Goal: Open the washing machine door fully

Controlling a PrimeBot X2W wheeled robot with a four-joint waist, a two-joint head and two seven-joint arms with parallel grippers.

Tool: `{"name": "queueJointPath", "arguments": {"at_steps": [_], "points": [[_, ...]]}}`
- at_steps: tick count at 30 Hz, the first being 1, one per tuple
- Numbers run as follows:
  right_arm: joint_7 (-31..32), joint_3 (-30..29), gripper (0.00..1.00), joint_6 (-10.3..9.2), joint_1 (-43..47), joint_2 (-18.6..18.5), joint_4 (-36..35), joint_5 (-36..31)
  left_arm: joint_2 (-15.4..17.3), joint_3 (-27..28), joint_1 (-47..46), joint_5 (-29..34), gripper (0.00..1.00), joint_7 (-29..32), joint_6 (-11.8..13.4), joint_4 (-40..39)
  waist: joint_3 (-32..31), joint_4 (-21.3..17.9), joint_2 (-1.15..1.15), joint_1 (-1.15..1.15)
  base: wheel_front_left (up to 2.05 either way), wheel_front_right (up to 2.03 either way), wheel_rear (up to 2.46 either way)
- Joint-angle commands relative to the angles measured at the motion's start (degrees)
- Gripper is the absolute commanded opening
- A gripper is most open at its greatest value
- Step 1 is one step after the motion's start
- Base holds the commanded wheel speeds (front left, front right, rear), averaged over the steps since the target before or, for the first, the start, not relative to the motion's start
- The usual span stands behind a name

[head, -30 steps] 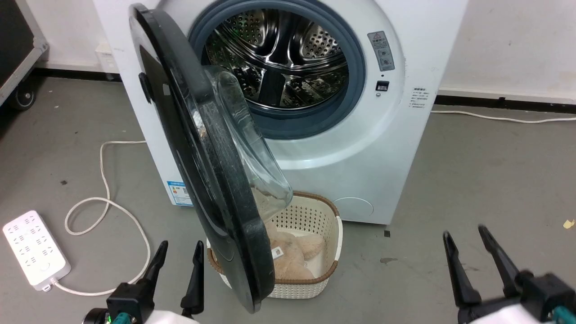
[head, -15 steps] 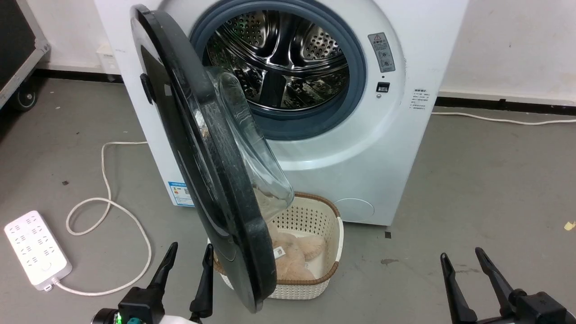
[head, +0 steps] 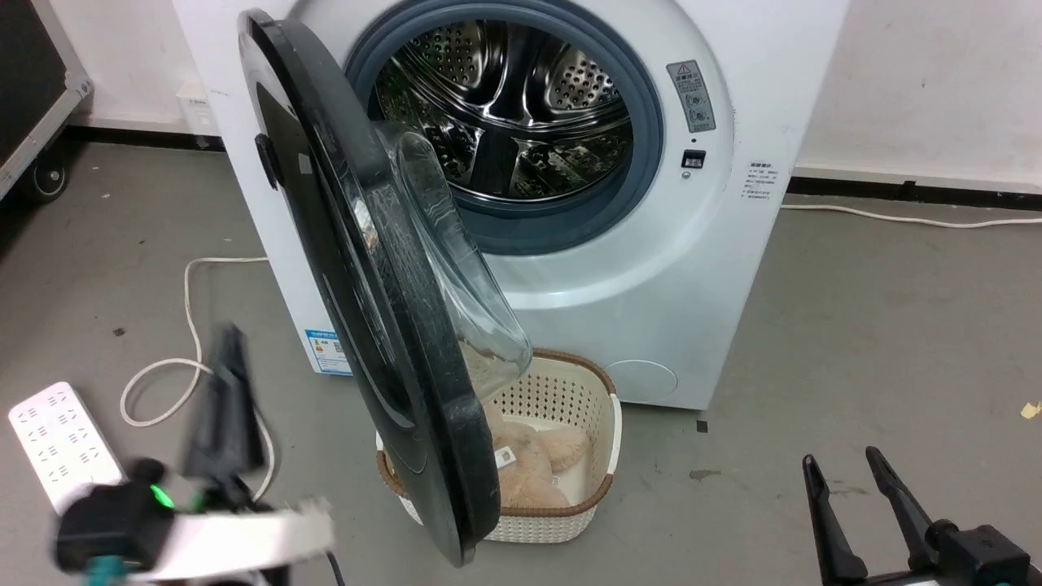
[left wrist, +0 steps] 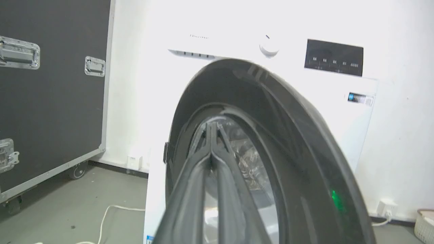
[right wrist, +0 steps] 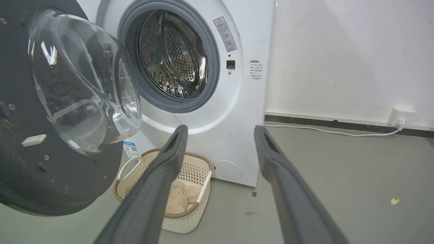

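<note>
1. Standing roughly half open in the head view, the door hangs edge-on from the left side of the washing machine, above a basket. The left gripper, blurred, fingers pressed together on nothing, sits outside the door. The right gripper is spread wide, well apart. A power strip lies on the grey floor, where a low sweep could snag it
2. Left wrist view: the left gripper points at the door's outer face; pushing there would swing it shut, I judge. A black case stands at the left
3. Right wrist view: the right gripper, wide and empty, faces the door's glass side; white wall behind
</note>
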Motion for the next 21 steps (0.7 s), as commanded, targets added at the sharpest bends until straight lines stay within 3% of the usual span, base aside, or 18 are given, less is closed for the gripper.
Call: {"name": "queueJointPath", "arguments": {"at_steps": [1, 6, 12, 17, 21], "points": [[0.1, -0.1, 1.0, 0.03, -0.9, 0.3, -0.2, 0.3, -0.3, 1.6, -2.1, -0.5, 0.0, -0.3, 0.3, -3.6, -0.1, -0.1, 0.0, -0.01, 0.0, 0.0, 0.0], [0.4, -0.3, 1.0, 0.03, -0.9, 0.3, -0.3, 0.1, -0.7, 0.8, -6.2, 0.3, 0.0, -0.2, -0.6, -11.9, -0.3, -0.2, 0.0, -0.01, 0.0, 0.0, 0.0], [0.4, -0.3, 1.0, 0.03, -1.0, 0.3, 0.2, 0.8, -1.6, -8.3, -8.2, 2.4, 0.0, 4.2, -1.6, -16.4, -0.2, -0.3, 0.0, -0.01, 0.0, 0.0, 0.0], [0.3, -0.7, 1.0, 0.03, -1.2, 0.3, 1.3, 1.3, -2.2, -16.9, -6.2, 2.1, 0.0, 7.3, -3.0, -12.1, 0.3, -0.5, 0.0, -0.01, 0.0, 0.0, 0.0], [0.1, -0.4, 1.0, 0.03, -1.6, 0.3, 1.8, 1.5, -2.5, -20.6, -3.5, 1.3, 0.0, 9.2, -2.7, -5.4, 0.8, -0.9, 0.0, -0.01, 0.0, 0.0, 0.0]]}}
